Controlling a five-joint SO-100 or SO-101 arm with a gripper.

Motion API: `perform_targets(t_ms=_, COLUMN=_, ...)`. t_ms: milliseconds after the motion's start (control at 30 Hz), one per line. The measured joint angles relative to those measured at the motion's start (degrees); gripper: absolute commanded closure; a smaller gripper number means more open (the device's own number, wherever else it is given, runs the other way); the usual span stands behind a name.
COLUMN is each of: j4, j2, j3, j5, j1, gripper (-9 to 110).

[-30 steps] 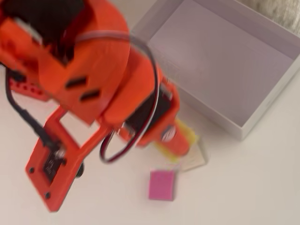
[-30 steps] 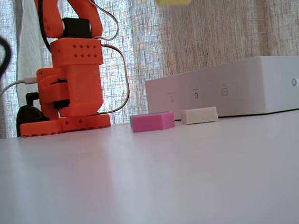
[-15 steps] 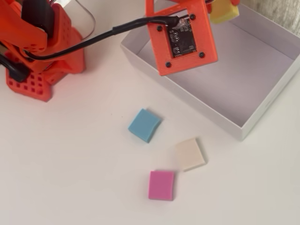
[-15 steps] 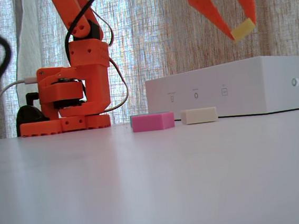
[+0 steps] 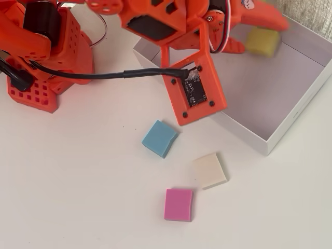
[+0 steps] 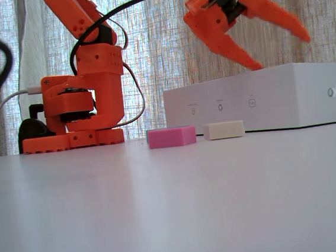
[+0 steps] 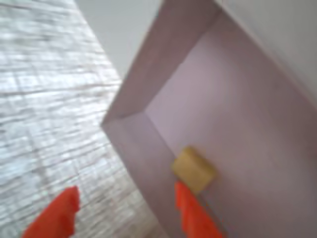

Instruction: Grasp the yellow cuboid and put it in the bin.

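Jaws gape empty above the bin [image 5: 306, 85]; the yellow cuboid [image 5: 262, 42] sits blurred inside, near its far corner. Risk seems slight: it may bounce, or fingers [image 6: 276, 15] could clip the wall when withdrawing.

Daylight filters through the woven curtain [image 6: 165, 37] behind my rig, backlighting the fixed view so the curtain glows while the orange arm [image 6: 85, 68] stays evenly lit. The table [image 6: 176, 208] reads pale and bright, with only faint, soft shadows under the blocks. From overhead I get flat, diffuse light, no glare; the yellow cuboid [image 5: 262, 41] is smeared by motion blur, as is the gripper [image 5: 259, 21] tip beside it. My wrist view is soft throughout, the bin [image 7: 148, 84] wall and curtain all out of focus.
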Motion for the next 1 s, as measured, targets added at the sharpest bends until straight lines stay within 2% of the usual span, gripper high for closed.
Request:
perform_targets(t_ms=100, j4=-5.19, j2=4.22, j3=0.18, j5=-1.05, j1=3.87, gripper=77)
perform_targets(t_ms=267, j4=-16.26, j2=13.97, j3=0.26, j5=-2.02, j1=16.96, gripper=80)
perform_targets(t_ms=433, j4=-16.88, j2=25.40, j3=0.26, j5=-2.02, j1=32.17, gripper=85)
perform_targets(t_ms=600, j4=-0.09, j2=37.97, j3=3.87, j5=-1.93, j1=43.15, gripper=85)
perform_targets(t_ms=833, j4=27.42, j2=54.32, j3=13.18, j5=-1.76, j1=46.67, gripper=85)
perform_targets(t_ms=1000, j4=37.71, j2=58.54, j3=18.19, j5=-1.76, j1=47.29, gripper=85)
